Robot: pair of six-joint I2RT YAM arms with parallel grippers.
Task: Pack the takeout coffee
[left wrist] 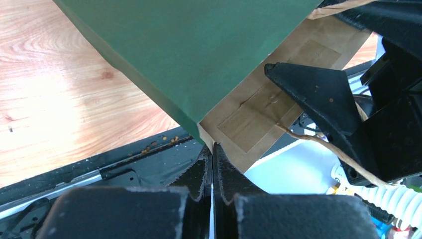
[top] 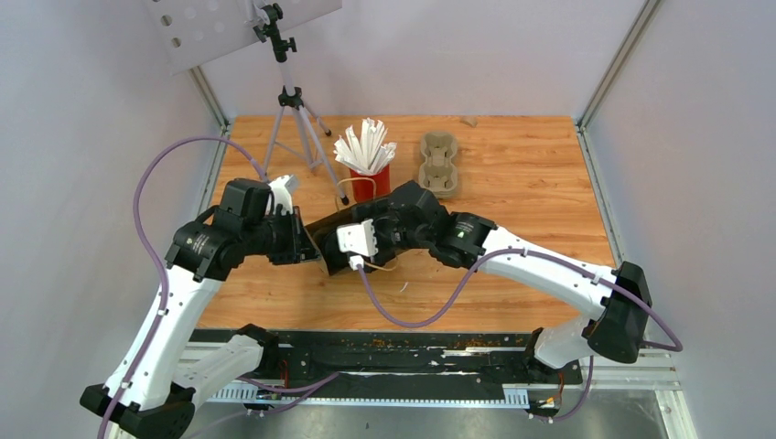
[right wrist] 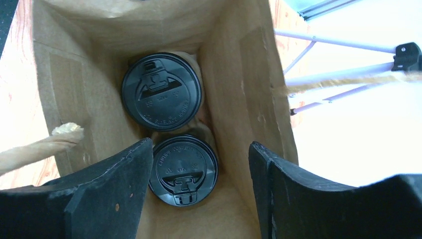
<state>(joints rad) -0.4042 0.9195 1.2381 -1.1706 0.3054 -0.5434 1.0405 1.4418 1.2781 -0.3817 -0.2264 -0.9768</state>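
The right end effector (right wrist: 200,149) hangs in the mouth of a green paper bag (left wrist: 199,50) with a brown kraft lining, its fingers apart and gripping nothing. Directly below, two takeout coffee cups, only their round black plastic lids showing, stand side by side on the bag's floor. One (right wrist: 161,92) is against an end wall, the other (right wrist: 184,169) under the gap between the parted fingers. The left end effector (left wrist: 213,148) is clamped together on the bag's rim at a corner, holding the mouth wide.

With both coffees inside, the placing step looks all but done. The next move calls for a straight lift out of the bag, clear of the paper walls. The twine handles (right wrist: 40,144) cross on either side and could snag a finger and drag the bag.

At the far side of the wooden table (top: 531,183), just beyond the arms, stands a red cup of white straws (top: 371,183). A beige pulp cup tray (top: 439,165) lies to its right and a grey tripod (top: 295,119) stands to its left; none appears to block a straight lift.
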